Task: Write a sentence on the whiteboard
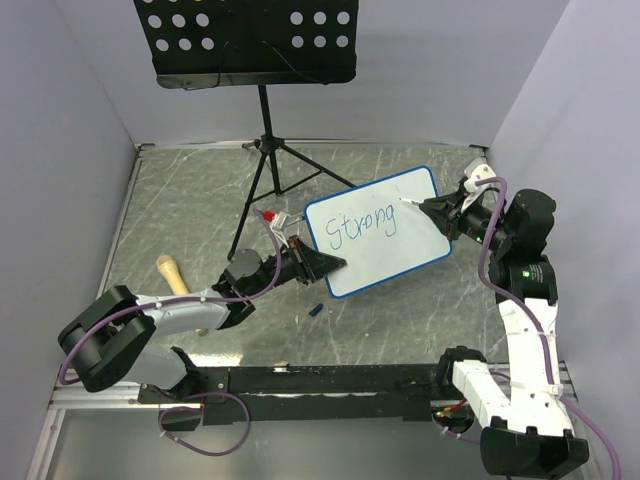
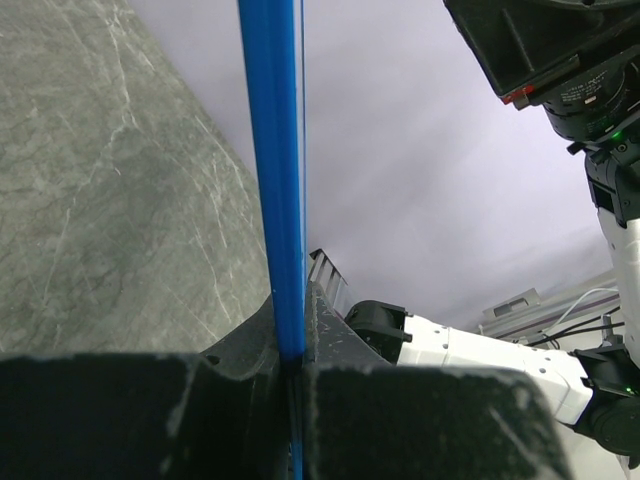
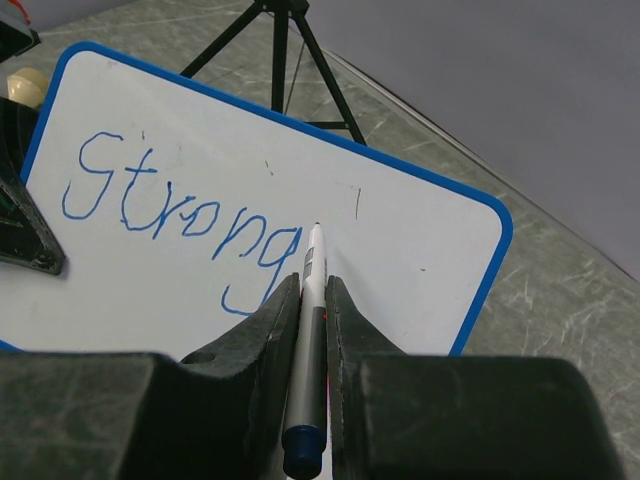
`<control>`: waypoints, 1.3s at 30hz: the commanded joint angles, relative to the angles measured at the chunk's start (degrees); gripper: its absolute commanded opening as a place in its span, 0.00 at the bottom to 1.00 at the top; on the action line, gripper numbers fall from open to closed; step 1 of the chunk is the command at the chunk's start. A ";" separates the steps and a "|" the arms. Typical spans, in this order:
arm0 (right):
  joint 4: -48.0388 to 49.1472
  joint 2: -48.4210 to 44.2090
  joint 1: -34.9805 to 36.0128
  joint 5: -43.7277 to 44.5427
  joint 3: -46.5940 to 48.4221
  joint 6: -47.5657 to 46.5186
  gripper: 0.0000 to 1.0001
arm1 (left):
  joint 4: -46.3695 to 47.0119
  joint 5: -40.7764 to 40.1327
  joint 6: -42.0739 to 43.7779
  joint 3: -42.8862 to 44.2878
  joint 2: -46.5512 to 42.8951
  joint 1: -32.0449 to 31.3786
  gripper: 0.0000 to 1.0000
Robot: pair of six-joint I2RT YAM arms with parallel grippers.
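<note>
Right tool (image 3: 312, 295) clamped on marker (image 3: 315, 250), left tool (image 2: 292, 315) gripping whiteboard (image 2: 272, 150) edge

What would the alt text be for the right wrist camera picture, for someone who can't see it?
The right gripper pinches a marker, its tip just past the g of blue lettering reading "Strong" on a blue-framed whiteboard. Black tripod legs stand behind on a grey table.

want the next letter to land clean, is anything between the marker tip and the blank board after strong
Nothing visible. The marker in the right gripper points at the whiteboard just past the sentence; the white beyond is unobstructed. The left gripper clamps the opposite edge.
</note>
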 commanded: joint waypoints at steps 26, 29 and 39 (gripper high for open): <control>0.14 1.73 -0.59 6.48 -1.81 -2.66 0.00 | 12.23 1.37 -1.15 1.81 -2.30 -0.07 0.01; 1.37 2.52 -0.50 6.30 -1.37 -1.96 0.00 | 12.40 1.72 -1.16 1.90 -2.04 -0.07 0.01; 3.22 4.64 -0.42 3.23 0.04 -0.02 0.00 | 12.49 2.86 -1.24 2.69 -0.90 -0.16 0.01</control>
